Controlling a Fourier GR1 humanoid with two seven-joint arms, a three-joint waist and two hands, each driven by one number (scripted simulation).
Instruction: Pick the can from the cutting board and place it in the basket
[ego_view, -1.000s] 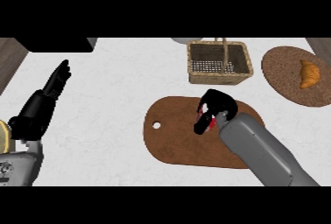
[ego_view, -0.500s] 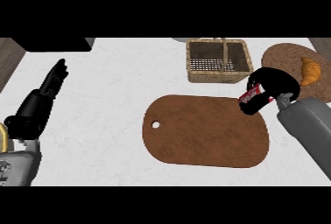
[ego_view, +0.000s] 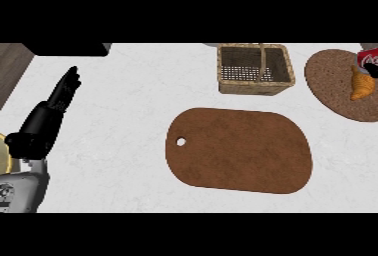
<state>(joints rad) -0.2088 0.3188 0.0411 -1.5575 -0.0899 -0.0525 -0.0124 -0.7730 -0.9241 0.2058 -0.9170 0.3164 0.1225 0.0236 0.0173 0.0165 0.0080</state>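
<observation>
Hugging the right edge, the can (ego_view: 368, 57) sits just beside the right hand (ego_view: 373, 70), grip impossible to tell.

Can (ego_view: 368, 57) right of basket (ego_view: 251, 89)

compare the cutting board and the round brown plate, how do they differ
The cutting board is a rounded rectangle with a hole near its left end; the plate is round.
The cutting board has nothing on it; the plate carries a croissant.
The cutting board shows whole; the plate is cut off by the view's right edge.
Both are brown and lie flat on the white counter.
</observation>
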